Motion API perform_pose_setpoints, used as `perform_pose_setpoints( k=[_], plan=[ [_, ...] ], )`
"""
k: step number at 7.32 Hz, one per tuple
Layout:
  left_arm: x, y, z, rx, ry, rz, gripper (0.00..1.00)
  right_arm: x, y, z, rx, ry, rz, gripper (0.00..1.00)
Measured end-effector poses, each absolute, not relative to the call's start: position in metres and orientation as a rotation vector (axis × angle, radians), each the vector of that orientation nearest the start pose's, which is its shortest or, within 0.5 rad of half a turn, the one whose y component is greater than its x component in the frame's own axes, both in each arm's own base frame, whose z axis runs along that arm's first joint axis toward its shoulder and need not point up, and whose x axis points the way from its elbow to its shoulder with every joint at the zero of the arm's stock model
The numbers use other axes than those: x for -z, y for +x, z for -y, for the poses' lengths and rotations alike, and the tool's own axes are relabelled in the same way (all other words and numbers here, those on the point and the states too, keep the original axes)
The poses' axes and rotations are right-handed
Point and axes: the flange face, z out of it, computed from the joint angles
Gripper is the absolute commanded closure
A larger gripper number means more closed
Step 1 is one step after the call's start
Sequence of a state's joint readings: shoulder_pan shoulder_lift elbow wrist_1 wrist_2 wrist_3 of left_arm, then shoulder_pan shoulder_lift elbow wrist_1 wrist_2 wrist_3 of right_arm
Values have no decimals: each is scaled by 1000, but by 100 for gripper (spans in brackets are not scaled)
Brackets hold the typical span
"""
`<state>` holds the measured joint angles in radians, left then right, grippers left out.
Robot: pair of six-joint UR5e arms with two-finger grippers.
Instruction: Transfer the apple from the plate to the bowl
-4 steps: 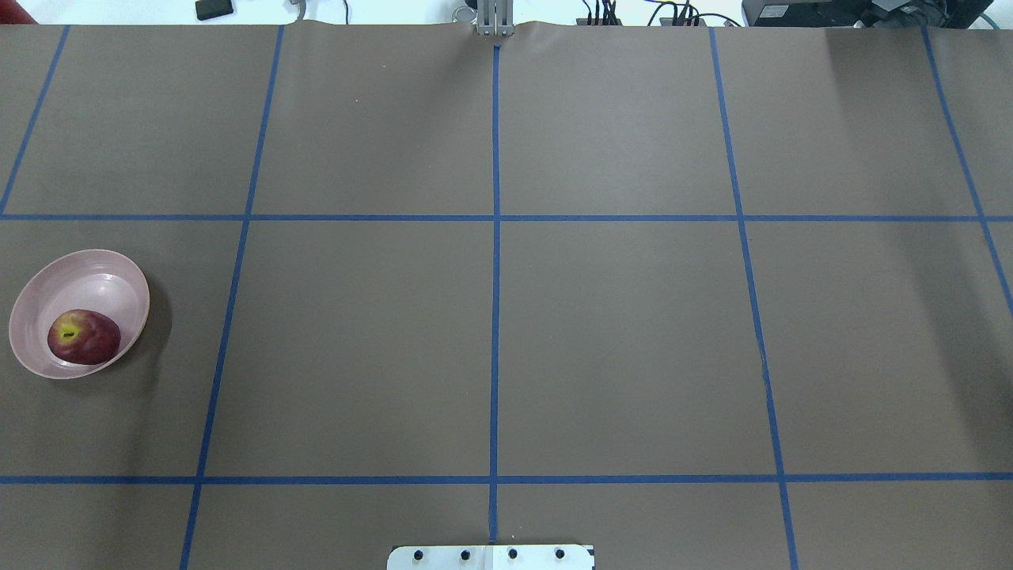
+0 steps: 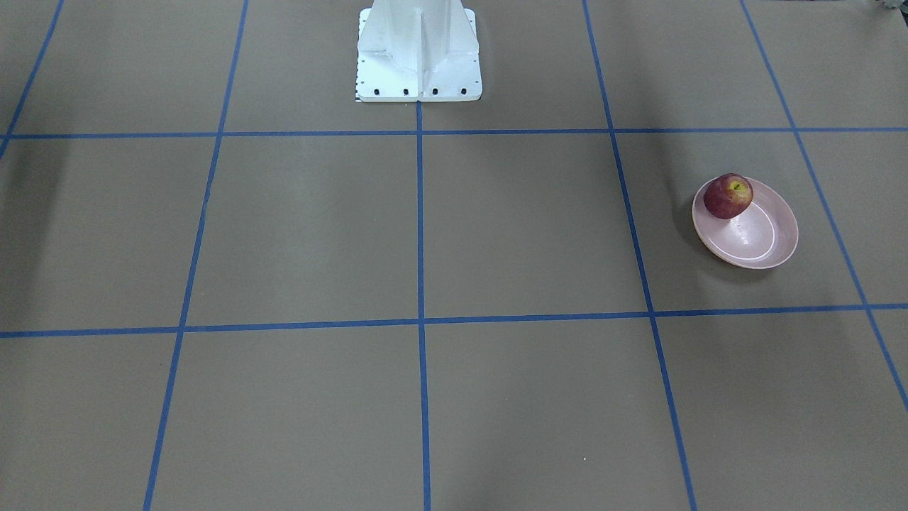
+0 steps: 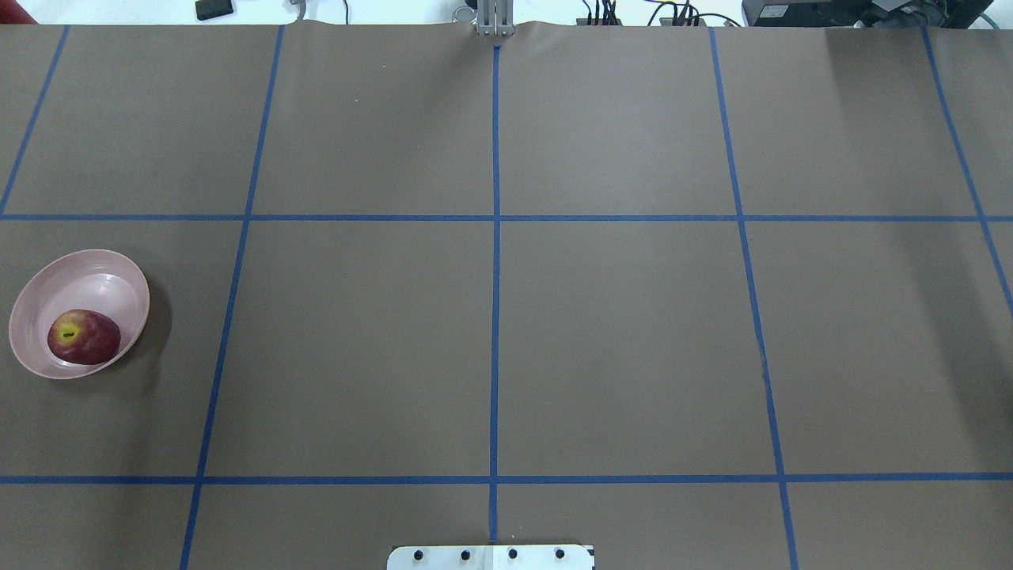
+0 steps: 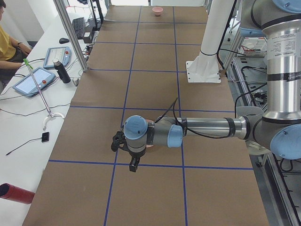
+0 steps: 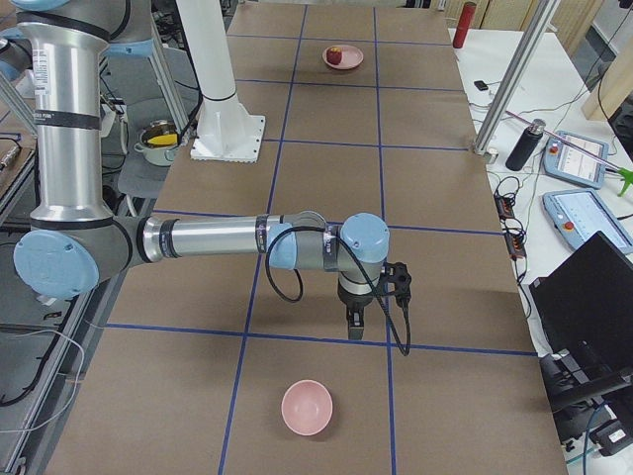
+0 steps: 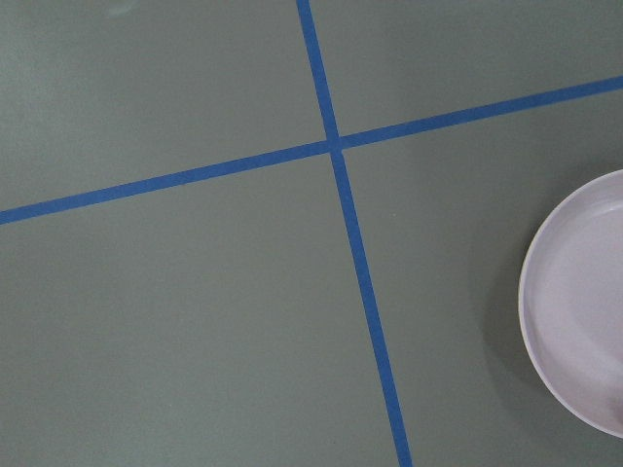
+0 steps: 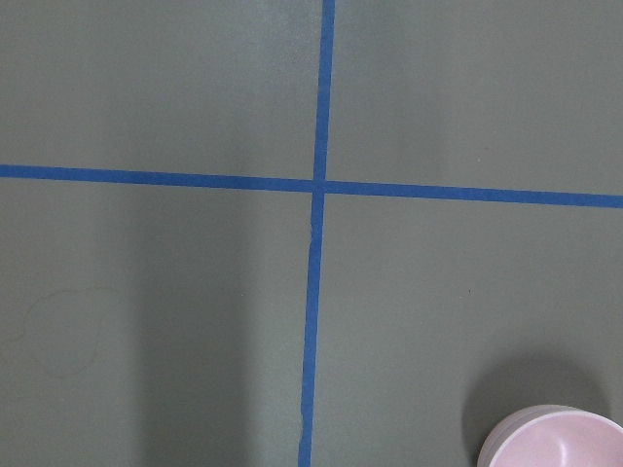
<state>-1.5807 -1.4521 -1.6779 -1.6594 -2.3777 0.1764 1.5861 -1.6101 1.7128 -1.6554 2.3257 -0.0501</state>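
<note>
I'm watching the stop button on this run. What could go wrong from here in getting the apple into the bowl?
The apple sits off-centre against the rim of the plate, so a finger may strike the rim and tip the plate or roll the apple. The bowl lies at the opposite end of the table: a long carry, perhaps a hand-over, with chances to drop. The bowl looks small, so an off-centre release could bounce out.

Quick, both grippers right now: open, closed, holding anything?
Left gripper: cannot tell if open or closed, seen only from the side; holding nothing.
Right gripper: cannot tell if open or closed, same reason; holding nothing.
</note>
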Motion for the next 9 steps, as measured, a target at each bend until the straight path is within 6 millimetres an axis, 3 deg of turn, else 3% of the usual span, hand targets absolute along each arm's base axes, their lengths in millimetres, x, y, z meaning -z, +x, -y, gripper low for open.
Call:
perform_pose_setpoints(
  k=[1, 2, 3, 6, 9],
  plan=[
    [-649, -66, 446, -191, 153, -797, 2, -621, 72, 471, 46, 40, 754, 0],
    [-649, -66, 447, -192, 156, -797, 2, -639, 72, 462, 69, 30, 754, 0],
    [-649, -66, 447, -193, 157, -796, 2, -669, 72, 447, 102, 29, 754, 0],
    [-649, -65, 447, -194, 159, -796, 2, -794, 72, 404, 145, 78, 751, 0],
    [-649, -65, 446, -194, 160, -796, 2, -844, 98, 389, 113, 78, 763, 0]
  ],
)
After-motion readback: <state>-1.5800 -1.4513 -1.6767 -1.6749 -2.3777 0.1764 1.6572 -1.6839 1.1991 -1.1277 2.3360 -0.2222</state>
